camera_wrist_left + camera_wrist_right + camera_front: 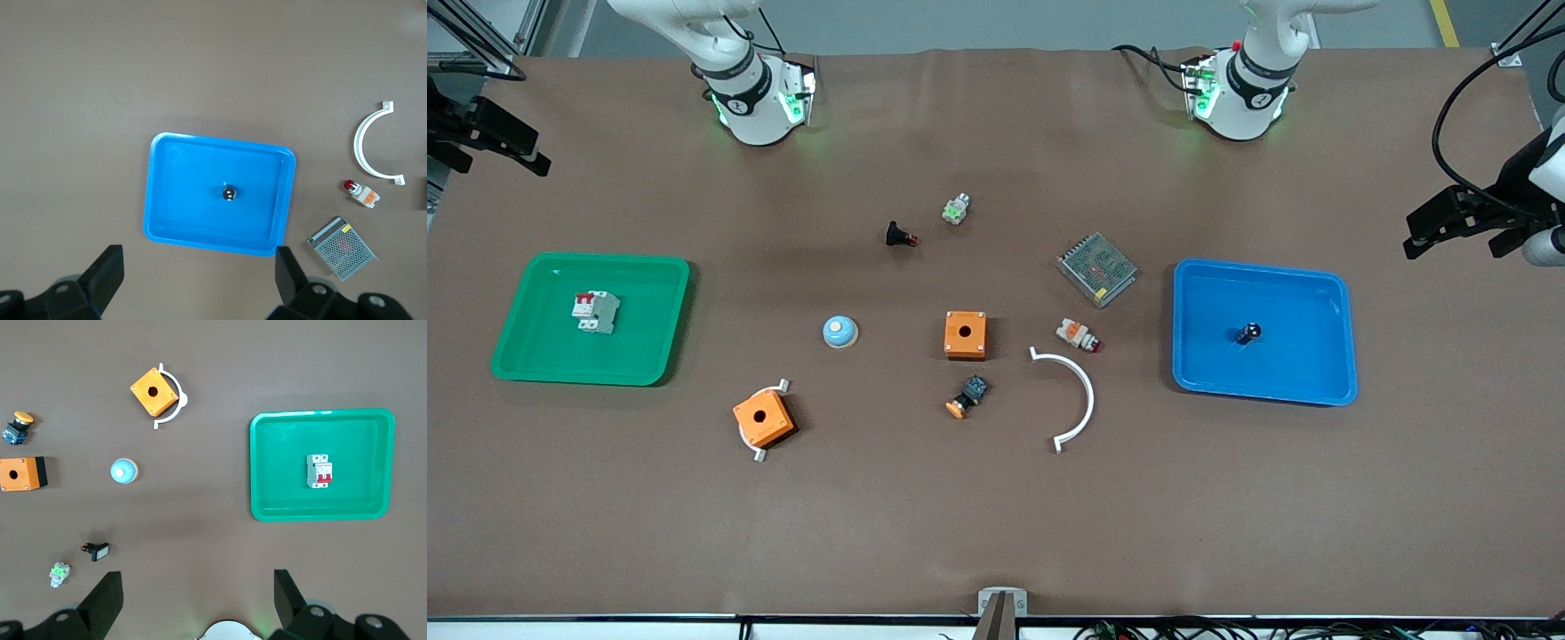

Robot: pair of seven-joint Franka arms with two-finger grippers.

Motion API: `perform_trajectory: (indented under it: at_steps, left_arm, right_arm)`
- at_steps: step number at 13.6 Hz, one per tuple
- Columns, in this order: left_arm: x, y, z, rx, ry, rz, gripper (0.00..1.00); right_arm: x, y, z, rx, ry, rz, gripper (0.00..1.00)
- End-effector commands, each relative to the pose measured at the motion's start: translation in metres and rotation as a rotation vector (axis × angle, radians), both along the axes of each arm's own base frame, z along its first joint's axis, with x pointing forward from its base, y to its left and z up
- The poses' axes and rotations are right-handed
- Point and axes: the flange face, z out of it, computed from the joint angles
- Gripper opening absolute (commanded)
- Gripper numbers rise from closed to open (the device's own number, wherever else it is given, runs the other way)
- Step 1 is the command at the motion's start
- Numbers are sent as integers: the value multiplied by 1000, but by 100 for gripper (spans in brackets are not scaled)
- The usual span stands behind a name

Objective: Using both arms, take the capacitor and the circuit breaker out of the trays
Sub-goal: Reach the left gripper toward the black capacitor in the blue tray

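The capacitor [1248,332], a tiny black cylinder with a shiny end, stands in the middle of the blue tray [1316,373] at the left arm's end of the table. In the left wrist view the capacitor [229,193] shows from above inside the blue tray [173,227]. The breaker [595,312], a white-grey block with red levers, lies in the green tray [543,356] at the right arm's end; the right wrist view shows the breaker [319,471] in the green tray [280,500] too. My left gripper [1412,236] [199,267] hangs open and empty high up beside the blue tray. My right gripper [532,151] [198,587] hangs open and empty high up by the green tray.
Between the trays lie two orange boxes [965,334] [763,419], a blue dome [839,332], a white curved bracket [1080,391], a mesh-covered unit [1097,268], a white-and-red cylinder part [1078,335], an orange-capped push-button [967,396], a black red-tipped part [899,235] and a small green-lit part [956,209].
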Motion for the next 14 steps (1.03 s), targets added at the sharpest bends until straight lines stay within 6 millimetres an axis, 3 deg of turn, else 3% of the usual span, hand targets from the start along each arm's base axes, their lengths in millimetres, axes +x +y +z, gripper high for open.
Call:
perform_trajectory:
  at_steps: [1,7,12,14]
  left_arm:
    - [4,2,4,-8,-20,7,100]
    - [6,4,0,-9,-14,8,100]
    - [19,2,-59,-13,117,-1,100]
    - [27,-11,-92,-13,173,-14,100]
  right_arm:
    - [-9,2,3,-10,-9,4,100]
    - [-8,2,2,-10,-7,4,100]
    - [-8,2,3,-11,-9,4,100]
    - [-9,2,3,-11,-7,4,100]
